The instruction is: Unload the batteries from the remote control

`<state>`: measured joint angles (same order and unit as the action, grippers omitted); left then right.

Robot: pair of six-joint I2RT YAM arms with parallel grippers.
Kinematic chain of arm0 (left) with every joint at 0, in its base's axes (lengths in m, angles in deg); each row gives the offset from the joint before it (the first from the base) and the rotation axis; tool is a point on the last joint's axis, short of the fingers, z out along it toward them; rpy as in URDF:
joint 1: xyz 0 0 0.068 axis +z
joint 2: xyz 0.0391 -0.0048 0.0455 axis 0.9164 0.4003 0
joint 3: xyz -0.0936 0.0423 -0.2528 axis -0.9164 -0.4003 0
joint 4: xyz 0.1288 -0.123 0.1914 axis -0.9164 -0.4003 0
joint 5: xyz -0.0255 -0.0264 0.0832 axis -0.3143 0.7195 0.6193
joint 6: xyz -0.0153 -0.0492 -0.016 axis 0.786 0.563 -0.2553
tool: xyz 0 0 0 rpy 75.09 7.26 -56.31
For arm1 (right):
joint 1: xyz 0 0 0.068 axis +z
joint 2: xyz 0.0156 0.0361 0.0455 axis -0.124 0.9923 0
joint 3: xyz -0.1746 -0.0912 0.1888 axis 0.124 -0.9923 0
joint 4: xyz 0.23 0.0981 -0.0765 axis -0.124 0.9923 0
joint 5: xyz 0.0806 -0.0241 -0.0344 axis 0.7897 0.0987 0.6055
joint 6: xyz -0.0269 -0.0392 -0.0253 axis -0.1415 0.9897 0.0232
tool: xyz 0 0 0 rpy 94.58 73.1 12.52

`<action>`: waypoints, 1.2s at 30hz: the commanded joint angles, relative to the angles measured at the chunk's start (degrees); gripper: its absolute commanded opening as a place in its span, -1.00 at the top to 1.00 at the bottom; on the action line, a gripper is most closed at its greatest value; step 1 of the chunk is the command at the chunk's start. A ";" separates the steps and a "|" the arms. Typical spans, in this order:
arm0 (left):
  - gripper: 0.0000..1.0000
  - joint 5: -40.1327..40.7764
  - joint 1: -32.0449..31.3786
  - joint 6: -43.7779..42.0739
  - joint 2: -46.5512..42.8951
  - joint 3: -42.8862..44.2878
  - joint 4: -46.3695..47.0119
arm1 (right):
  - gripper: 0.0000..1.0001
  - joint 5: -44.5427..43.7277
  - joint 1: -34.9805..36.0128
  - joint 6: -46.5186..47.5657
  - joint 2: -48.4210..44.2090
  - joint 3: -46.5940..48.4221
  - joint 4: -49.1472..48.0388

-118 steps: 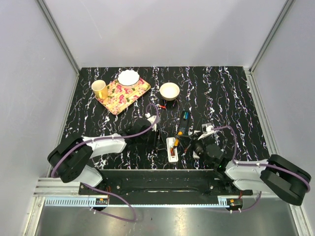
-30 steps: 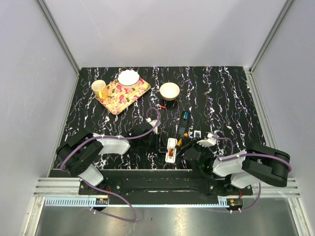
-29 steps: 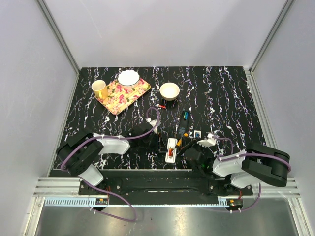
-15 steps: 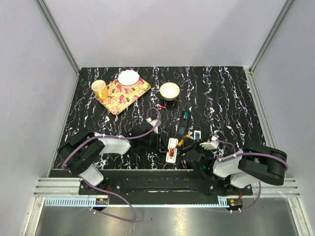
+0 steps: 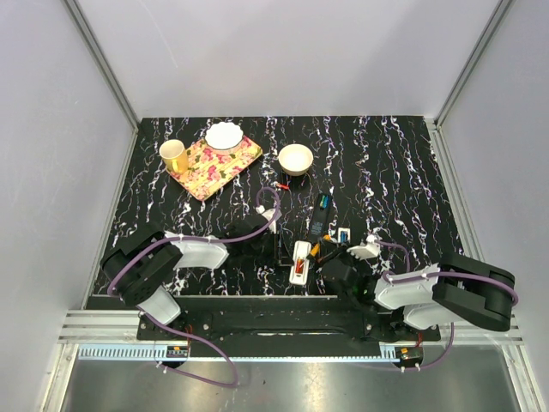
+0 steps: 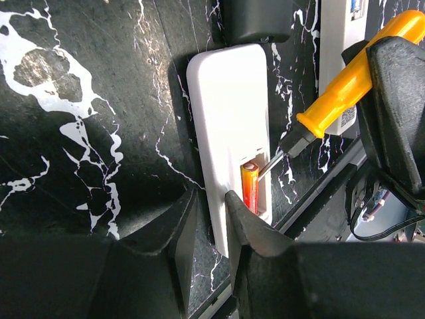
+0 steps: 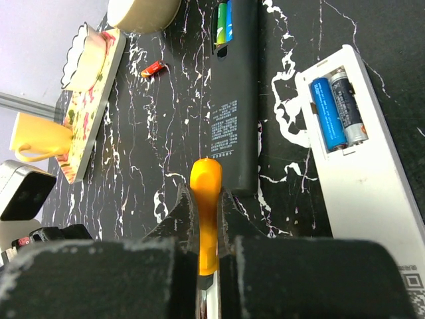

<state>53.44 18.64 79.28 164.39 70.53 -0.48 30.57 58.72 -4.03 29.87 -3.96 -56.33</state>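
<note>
A white remote (image 6: 229,113) lies face down near the front edge (image 5: 298,260), its bay open with an orange battery (image 6: 250,186) inside. My left gripper (image 6: 211,199) is nearly closed over the remote's left edge, its right finger resting over the remote. My right gripper (image 7: 206,193) is shut on an orange-handled screwdriver (image 7: 205,199). The screwdriver's metal tip (image 6: 269,163) sits in the bay beside the orange battery. A black remote (image 7: 234,86) holds green and blue batteries (image 7: 224,23). A second white remote (image 7: 358,159) holds a blue battery (image 7: 327,123) and a dark one (image 7: 348,116).
A loose red battery (image 7: 153,68) lies on the black marbled table near a cream bowl (image 5: 295,159). A flowered tray (image 5: 232,165) at the back left carries a yellow cup (image 5: 174,155) and a white dish (image 5: 224,136). The table's front rail (image 5: 257,305) is close in front of both grippers.
Since the oldest frame my right arm has folded in and kept the screwdriver at the white remote. In the last second it only shifted slightly. My left arm has barely moved.
</note>
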 commanded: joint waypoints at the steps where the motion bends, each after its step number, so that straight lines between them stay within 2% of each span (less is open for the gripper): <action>1: 0.46 1.32 -2.24 -1.69 0.85 2.05 -5.00 | 1.00 -0.70 0.34 2.58 -0.30 2.72 2.84; 4: 0.46 1.33 -2.07 -2.05 1.02 2.84 -5.53 | 1.00 0.89 0.34 8.00 2.68 1.41 -5.13; 5: 0.46 1.24 -2.07 -2.13 1.02 3.02 -5.97 | 1.00 1.50 0.34 10.39 3.74 0.97 -13.08; 6: 0.46 1.41 -2.07 -2.48 1.20 3.45 -6.23 | 1.00 1.94 0.42 11.28 4.88 0.53 -15.94; 11: 0.46 1.24 -1.45 -2.75 1.46 3.55 -6.59 | 1.00 1.42 0.34 6.72 15.95 -3.07 -33.06; 13: 0.46 1.24 -1.19 -2.84 1.20 3.37 -6.59 | 1.00 2.03 0.43 5.24 20.42 -3.95 -36.52; 17: 0.46 1.41 -0.75 -3.36 0.93 3.37 -7.55 | 1.00 3.17 0.34 4.61 23.70 -4.48 -41.72; 19: 0.46 1.50 -0.49 -3.54 0.58 3.63 -7.90 | 1.00 3.44 0.34 5.48 22.13 -4.05 -40.59; 22: 0.46 1.94 0.13 -4.33 -0.12 4.25 -9.48 | 1.00 3.88 0.42 5.49 16.09 -2.47 -32.00; 26: 0.45 2.03 0.48 -5.47 -0.39 5.56 -11.50 | 1.00 3.53 0.34 6.28 5.44 1.57 -10.86; 28: 0.45 1.85 0.48 -5.56 -0.12 5.83 -11.33 | 1.00 2.83 0.42 7.24 1.05 3.16 -6.24; 33: 0.45 1.76 0.48 -5.83 -0.03 5.92 -11.24 | 1.00 2.12 0.25 11.46 1.81 4.48 -5.77; 36: 0.42 3.25 0.57 -6.44 -1.35 6.36 -12.99 | 1.00 3.17 0.34 13.83 6.55 3.43 -13.23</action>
<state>54.23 19.10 74.52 164.42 75.14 -10.51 34.03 58.61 5.74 32.01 -0.77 -66.95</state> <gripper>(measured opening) 0.277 0.043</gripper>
